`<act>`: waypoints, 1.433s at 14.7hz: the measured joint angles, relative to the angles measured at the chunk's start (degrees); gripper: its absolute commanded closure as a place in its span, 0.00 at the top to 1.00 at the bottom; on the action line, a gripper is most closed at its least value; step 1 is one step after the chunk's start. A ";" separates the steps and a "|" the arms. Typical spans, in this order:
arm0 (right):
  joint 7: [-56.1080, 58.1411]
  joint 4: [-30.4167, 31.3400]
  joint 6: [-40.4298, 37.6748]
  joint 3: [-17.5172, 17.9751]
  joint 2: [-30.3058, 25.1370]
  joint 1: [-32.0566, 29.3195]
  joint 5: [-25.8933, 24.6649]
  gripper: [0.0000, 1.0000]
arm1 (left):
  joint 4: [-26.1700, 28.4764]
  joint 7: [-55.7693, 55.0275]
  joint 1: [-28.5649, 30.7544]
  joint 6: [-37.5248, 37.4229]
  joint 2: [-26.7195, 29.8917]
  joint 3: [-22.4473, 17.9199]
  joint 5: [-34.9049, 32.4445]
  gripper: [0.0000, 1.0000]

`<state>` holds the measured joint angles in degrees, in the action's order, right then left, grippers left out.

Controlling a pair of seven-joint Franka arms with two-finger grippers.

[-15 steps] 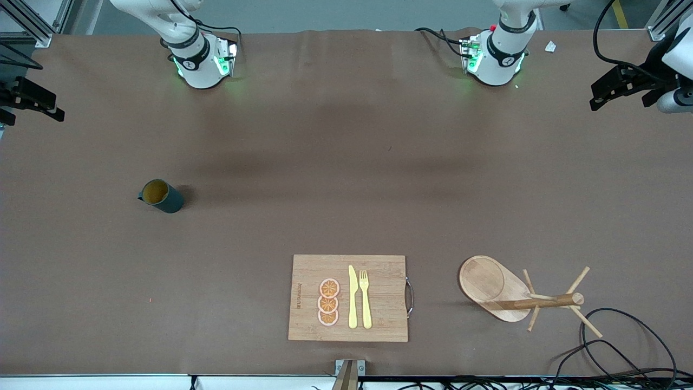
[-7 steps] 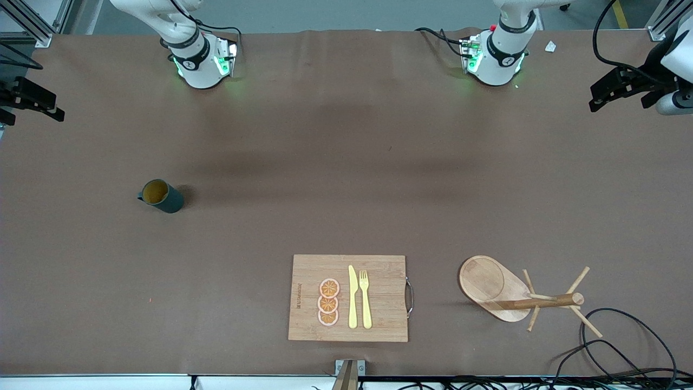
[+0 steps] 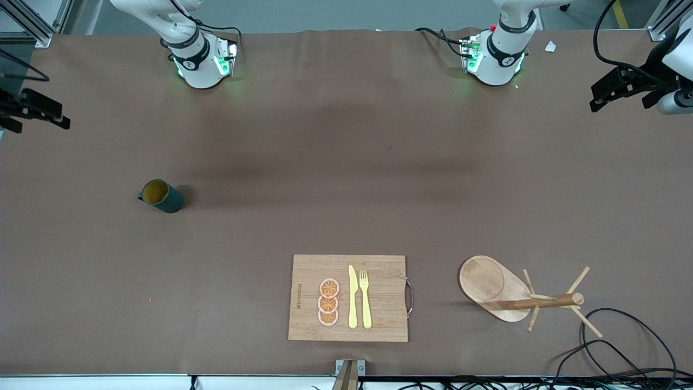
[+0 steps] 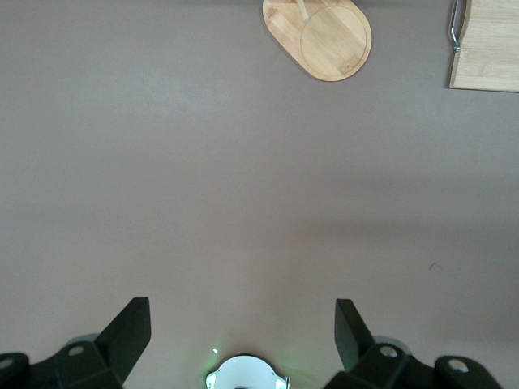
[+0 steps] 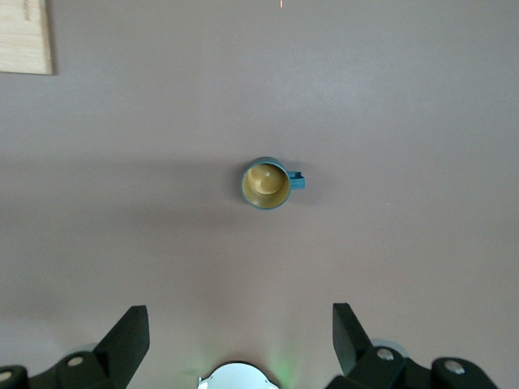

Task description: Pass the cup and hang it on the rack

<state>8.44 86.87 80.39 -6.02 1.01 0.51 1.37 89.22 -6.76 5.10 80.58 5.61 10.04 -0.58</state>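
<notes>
Comparing with a second ago, almost nothing on the table has shifted; only my right gripper (image 3: 32,111), at the right arm's end of the table, has dipped slightly lower in the front view, and my left gripper (image 3: 622,89) at the left arm's end has barely moved. Both hang high in the air over the table's ends, fingers (image 5: 130,336) spread wide apart and holding nothing, as the left wrist view shows for its fingers (image 4: 130,332) too. The cup (image 3: 161,196) stands upright on the brown table (image 3: 346,162) toward my right arm's end, well apart from everything. The rack (image 3: 520,295) stands toward my left arm's end, nearer the front camera, beside the cutting board (image 3: 349,298), which carries orange slices (image 3: 328,302), a yellow knife (image 3: 352,298) and fork (image 3: 365,299). Black cables (image 3: 622,346) coil near the rack.
</notes>
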 measured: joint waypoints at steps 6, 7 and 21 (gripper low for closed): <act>4.53 0.37 5.82 -0.12 11.20 -0.12 0.01 1.00 | -0.26 -0.01 -0.02 -0.03 -0.03 0.24 0.00 1.00; 7.55 1.33 7.92 -0.13 12.09 -0.14 0.01 1.00 | -0.29 -0.06 -0.02 -0.03 -0.03 0.23 0.00 1.00; 35.46 36.71 52.13 -0.23 13.74 -1.41 1.56 1.00 | -0.67 -0.20 0.33 0.00 -0.02 -0.21 0.00 1.00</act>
<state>43.90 123.57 132.52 -6.25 14.75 -0.91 2.92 88.55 -6.96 5.44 80.58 5.58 9.82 -0.58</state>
